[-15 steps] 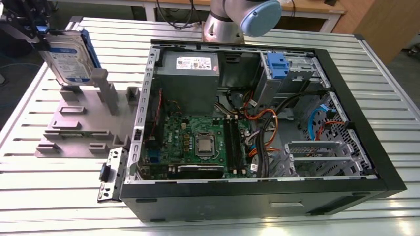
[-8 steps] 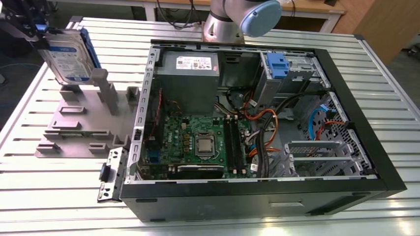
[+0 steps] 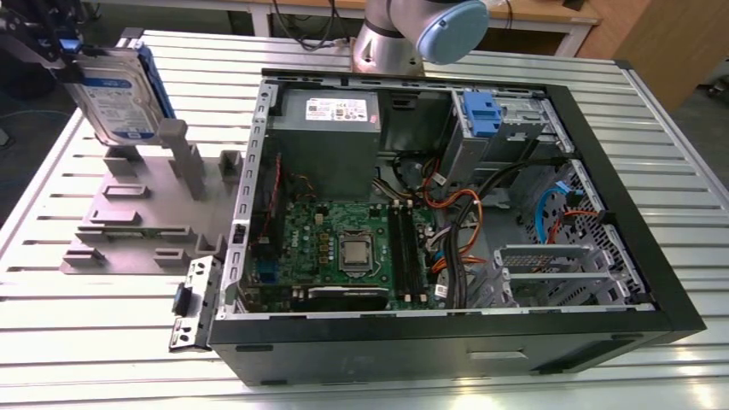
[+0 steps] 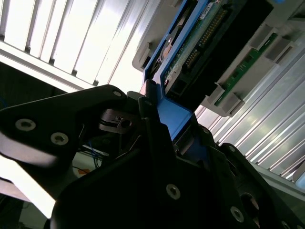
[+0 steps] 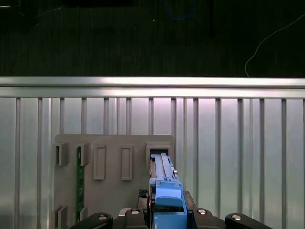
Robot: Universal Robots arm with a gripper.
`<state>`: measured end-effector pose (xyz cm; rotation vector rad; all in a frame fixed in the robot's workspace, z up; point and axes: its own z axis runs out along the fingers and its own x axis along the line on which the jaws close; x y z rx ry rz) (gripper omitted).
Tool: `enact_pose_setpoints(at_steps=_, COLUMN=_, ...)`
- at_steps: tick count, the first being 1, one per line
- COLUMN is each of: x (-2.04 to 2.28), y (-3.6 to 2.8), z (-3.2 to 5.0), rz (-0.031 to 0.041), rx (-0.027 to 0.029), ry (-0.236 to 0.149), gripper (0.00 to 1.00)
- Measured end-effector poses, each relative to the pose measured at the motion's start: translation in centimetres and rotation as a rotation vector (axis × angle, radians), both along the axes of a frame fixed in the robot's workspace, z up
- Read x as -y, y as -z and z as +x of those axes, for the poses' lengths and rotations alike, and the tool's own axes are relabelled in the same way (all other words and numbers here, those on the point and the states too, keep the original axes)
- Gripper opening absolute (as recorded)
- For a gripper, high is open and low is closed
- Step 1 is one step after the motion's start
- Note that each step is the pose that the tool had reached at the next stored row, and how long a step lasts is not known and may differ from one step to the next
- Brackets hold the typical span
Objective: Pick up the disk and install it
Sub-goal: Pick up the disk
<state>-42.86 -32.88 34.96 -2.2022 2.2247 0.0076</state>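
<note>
The disk [image 3: 114, 96], a silver-grey drive with a white-and-blue label in a blue carrier, stands on edge at the exterior view's far left, over the back of a grey holder [image 3: 125, 224]. My gripper [image 3: 55, 44] grips its upper end, shut on the carrier. In the first wrist view the disk [image 5: 164, 188] runs end-on from my gripper [image 5: 167, 217] down to a slot [image 5: 159, 153] in the holder; whether its lower end sits in the slot I cannot tell. In the second wrist view my dark fingers [image 4: 157, 119] clamp the blue carrier of the disk [image 4: 178, 114].
An open computer case [image 3: 638, 256] lies at the exterior view's right, with motherboard [image 3: 341, 243], cables and a drive bay with a blue latch [image 3: 479, 111] at its back. The arm's base [image 3: 399, 38] stands behind it. A green memory stick [image 5: 79, 181] stands in the holder.
</note>
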Motion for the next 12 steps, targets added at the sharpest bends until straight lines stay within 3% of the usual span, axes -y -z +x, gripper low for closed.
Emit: enact_pose_setpoints(at_steps=12, x=0.0, y=-0.48, z=0.0, rz=0.0, rx=0.0, ry=0.0, gripper=0.36)
